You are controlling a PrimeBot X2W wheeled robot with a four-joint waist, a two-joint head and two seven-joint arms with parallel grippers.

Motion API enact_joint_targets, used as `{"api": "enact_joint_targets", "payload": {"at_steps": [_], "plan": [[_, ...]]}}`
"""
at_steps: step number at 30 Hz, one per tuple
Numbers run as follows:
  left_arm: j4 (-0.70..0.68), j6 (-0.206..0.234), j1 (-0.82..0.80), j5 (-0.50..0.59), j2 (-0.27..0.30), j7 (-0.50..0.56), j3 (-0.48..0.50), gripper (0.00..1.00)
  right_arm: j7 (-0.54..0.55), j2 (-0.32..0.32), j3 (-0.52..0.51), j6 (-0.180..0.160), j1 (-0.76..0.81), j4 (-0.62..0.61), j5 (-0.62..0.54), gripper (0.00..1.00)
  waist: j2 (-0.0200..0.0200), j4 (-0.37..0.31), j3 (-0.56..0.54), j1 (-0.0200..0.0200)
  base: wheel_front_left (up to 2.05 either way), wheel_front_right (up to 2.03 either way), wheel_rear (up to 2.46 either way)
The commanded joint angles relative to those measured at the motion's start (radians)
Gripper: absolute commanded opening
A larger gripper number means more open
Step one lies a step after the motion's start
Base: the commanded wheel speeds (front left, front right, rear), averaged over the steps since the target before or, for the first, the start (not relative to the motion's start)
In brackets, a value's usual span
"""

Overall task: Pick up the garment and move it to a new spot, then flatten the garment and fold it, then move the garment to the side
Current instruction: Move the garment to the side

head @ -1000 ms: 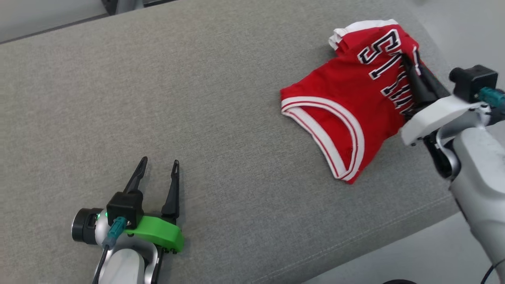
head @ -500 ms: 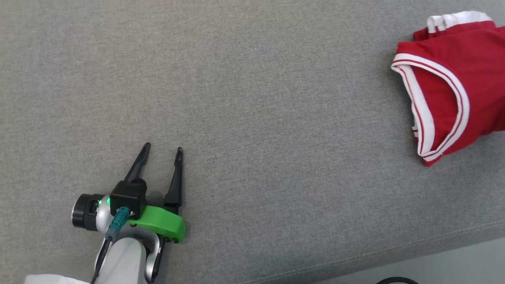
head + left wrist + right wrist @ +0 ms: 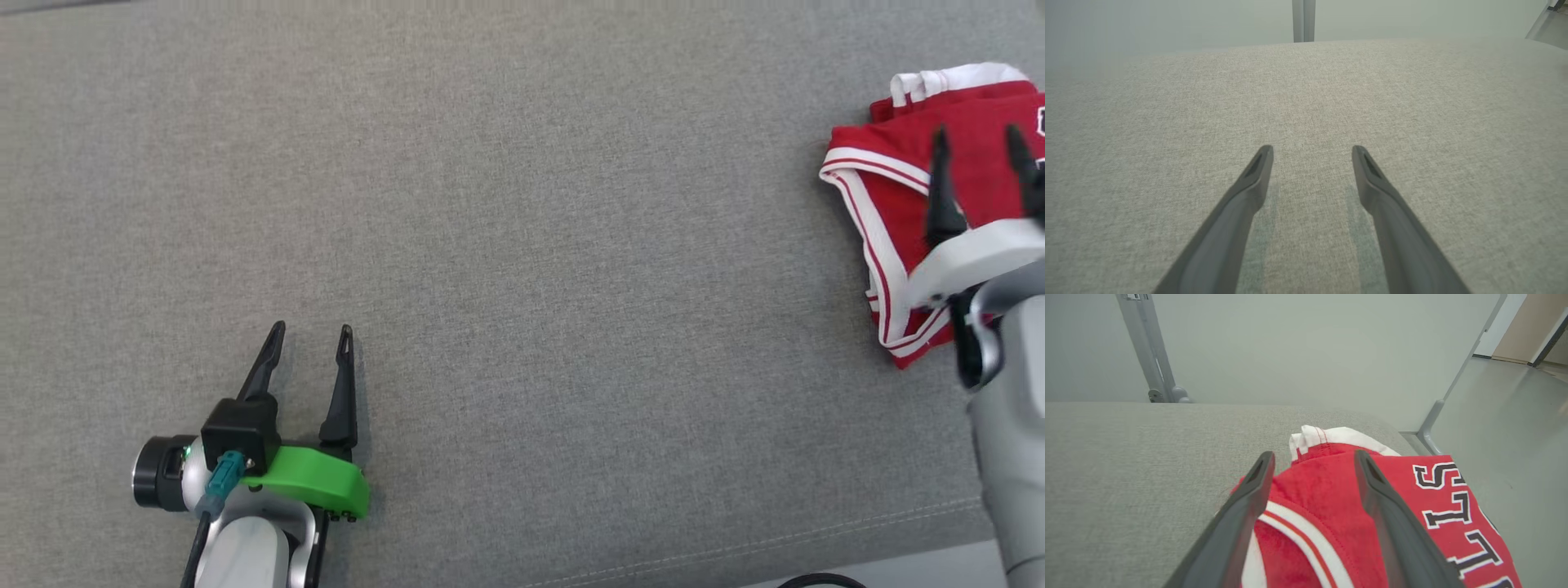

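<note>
Okay: right gripper (image 3: 976, 135) spread wide, empty; folded red-and-white fabric jersey (image 3: 898, 204) lies right beneath its fingers. Best retreat straight up so tips don't snag folds. Left gripper (image 3: 312, 331) wide, jersey well apart.

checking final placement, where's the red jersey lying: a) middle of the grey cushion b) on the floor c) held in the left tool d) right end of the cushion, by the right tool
d: the red jersey lies folded at the right end of the grey cushion, with the right tool spread open over it.
</note>
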Motion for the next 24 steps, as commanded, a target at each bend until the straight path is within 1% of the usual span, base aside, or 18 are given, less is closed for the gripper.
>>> {"api": "enact_joint_targets", "payload": {"at_steps": [1, 3, 5, 9, 11, 16, 24], "plan": [[0.001, 0.008, 0.014, -0.01, 0.004, 0.0, 0.006, 1.0, -0.002, 0.013, 0.037, -0.002, 0.043, -0.038, 0.019, 1.0, 0.0, -0.012, -0.059, -0.0001, 0.0, 0.0, 0.0], [0.003, 0.012, 0.026, -0.018, 0.004, 0.0, 0.011, 1.0, -0.002, 0.048, 0.093, -0.002, 0.094, -0.096, 0.059, 1.0, 0.0, -0.009, -0.083, -0.0001, 0.0, 0.0, 0.0], [0.01, 0.021, 0.039, -0.04, 0.004, 0.0, 0.021, 1.0, -0.002, 0.076, 0.127, -0.002, 0.144, -0.131, 0.105, 1.0, 0.0, -0.005, -0.105, -0.0001, 0.0, 0.0, 0.0], [0.02, 0.029, 0.057, -0.067, 0.004, 0.0, 0.037, 1.0, -0.002, 0.114, 0.193, -0.002, 0.23, -0.186, 0.155, 1.0, 0.0, 0.008, -0.144, -0.0001, 0.0, 0.0, 0.0], [0.024, 0.029, 0.071, -0.073, 0.004, 0.0, 0.044, 1.0, -0.002, 0.12, 0.221, -0.002, 0.266, -0.203, 0.151, 1.0, 0.0, 0.014, -0.163, -0.0001, 0.0, 0.0, 0.0], [0.038, 0.035, 0.114, -0.093, 0.004, 0.0, 0.065, 1.0, -0.002, 0.148, 0.235, -0.002, 0.344, -0.212, 0.115, 1.0, 0.0, 0.025, -0.214, -0.0001, 0.0, 0.0, 0.0], [0.052, 0.034, 0.18, -0.116, 0.004, 0.0, 0.097, 1.0, -0.002, 0.168, 0.215, -0.002, 0.429, -0.229, 0.046, 1.0, 0.0, 0.048, -0.299, -0.0001, 0.0, 0.0, 0.0]]}}
